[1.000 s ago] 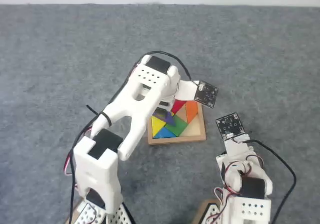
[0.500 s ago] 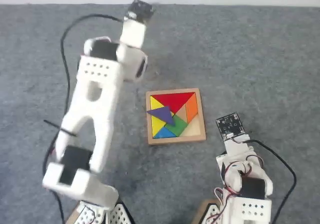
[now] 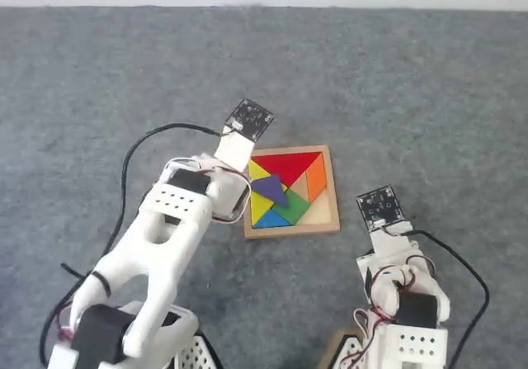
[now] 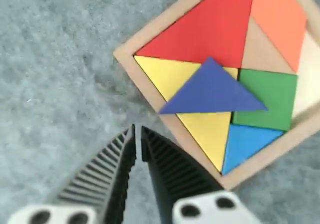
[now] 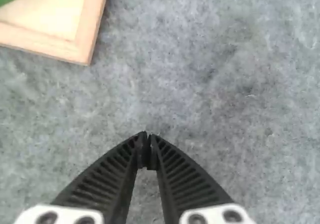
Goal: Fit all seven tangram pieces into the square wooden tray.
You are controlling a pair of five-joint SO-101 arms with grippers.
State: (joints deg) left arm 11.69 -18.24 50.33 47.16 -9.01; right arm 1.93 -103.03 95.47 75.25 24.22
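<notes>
- Swinging back from the far left of the table [image 3: 412,96], the left arm [image 3: 165,229] now folds in at the left side of the tray [image 3: 289,230]; the tray and the right arm [image 3: 396,278] lie as before.
- The tray sits mid-table, between the two arms.
- Inside it, the red triangle [image 3: 290,164] fills the far side, with the yellow triangle [image 3: 262,208] on the left, the orange piece [image 3: 318,179] on the right, and the green square [image 3: 290,208] and blue triangle [image 3: 272,220] nearer.
- The purple triangle [image 3: 268,187] lies loose on top, overlapping yellow and touching green, not seated.
- The left end effector [image 4: 137,130] is clenched and empty, over the table just beside the tray's left rim [image 4: 150,36].
- The right end effector [image 5: 145,136] is clenched and empty, near the tray's near right corner [image 5: 92,23].
</notes>
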